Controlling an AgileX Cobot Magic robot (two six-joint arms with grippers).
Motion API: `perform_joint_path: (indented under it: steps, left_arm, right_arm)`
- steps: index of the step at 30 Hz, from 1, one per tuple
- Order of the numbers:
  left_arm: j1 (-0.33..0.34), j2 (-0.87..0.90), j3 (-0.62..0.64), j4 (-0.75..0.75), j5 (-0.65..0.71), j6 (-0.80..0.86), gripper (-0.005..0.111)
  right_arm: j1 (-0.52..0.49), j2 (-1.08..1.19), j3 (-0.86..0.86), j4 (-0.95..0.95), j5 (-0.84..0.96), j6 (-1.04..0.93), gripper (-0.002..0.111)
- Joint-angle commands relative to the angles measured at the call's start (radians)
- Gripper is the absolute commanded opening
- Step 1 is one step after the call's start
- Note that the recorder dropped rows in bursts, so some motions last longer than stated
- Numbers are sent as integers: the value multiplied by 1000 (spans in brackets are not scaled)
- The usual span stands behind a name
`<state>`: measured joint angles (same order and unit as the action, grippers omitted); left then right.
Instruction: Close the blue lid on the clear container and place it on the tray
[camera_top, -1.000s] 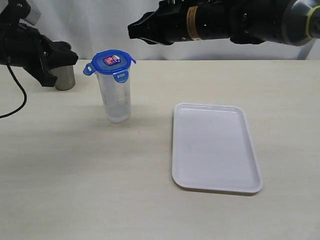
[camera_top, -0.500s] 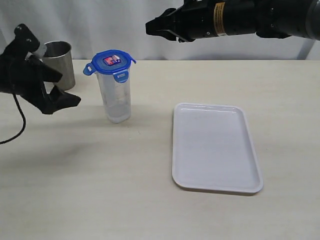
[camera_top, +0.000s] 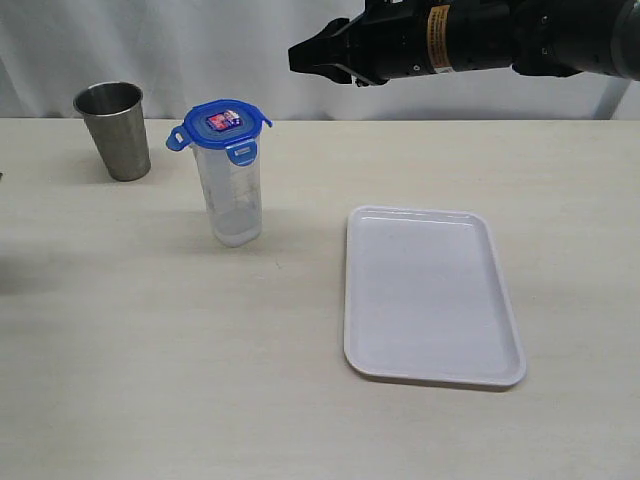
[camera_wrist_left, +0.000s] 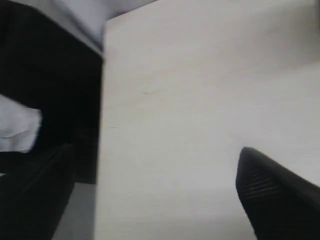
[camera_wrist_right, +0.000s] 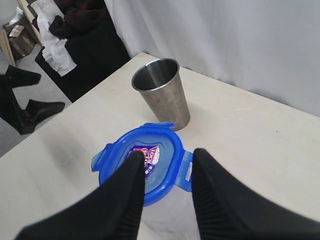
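The clear container stands upright on the table, left of the tray. The blue lid sits on its rim, with one flap sticking out sideways and another hanging down at the front. In the right wrist view the blue lid lies below and between the fingertips, well apart from them. My right gripper hovers open and holds nothing, high to the right of the container. My left gripper is out of the exterior view; its wrist view shows it open over bare table by the table's edge.
A grey steel cup stands upright behind and to the left of the container. The white tray holds nothing. Beyond the table's left edge are dark clutter and floor.
The left arm left the steel cup, swung forward-left and went out of the exterior view, its gripper opening. The right gripper drew back to the right and opened wider.
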<state>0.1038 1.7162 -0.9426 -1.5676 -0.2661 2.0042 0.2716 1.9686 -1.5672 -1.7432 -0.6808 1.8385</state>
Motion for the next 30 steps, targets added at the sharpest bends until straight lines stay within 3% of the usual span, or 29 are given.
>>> perform_joint_path:
  steps: [1,4,7,9,16,20,22,26,28,30]
  left_arm:
    - [-14,-15,-111,-177,-116,78,88]
    - [20,-38,-120,-177,76,-60,88]
    - [101,-42,-94,-177,556,-204,88]
    - [154,-29,-99,-177,752,-240,88]
    - [221,-48,-72,-177,821,-141,88]
    - [213,-48,-72,-177,982,45,88]
    - [179,-48,-72,-177,887,102,88]
    - [96,-33,-85,-177,452,140,88]
    - [90,-20,-96,-177,388,133,88]
    - [90,-18,-98,-177,407,111,88]
  right_arm:
    - [-6,-3,5,-1,-7,-14,32]
    - [-6,-1,5,-1,-18,-14,32]
    - [-6,-1,5,-1,-22,-19,32]
    - [-6,2,5,-1,-27,-19,32]
    - [-6,7,5,-1,-27,-21,32]
    - [-6,7,5,-1,-27,-21,32]
    - [-6,7,5,-1,-27,-21,32]
    - [-6,7,5,-1,-27,-21,32]
    - [-6,8,5,-1,-29,-21,32]
    - [-6,8,5,-1,-33,-21,32]
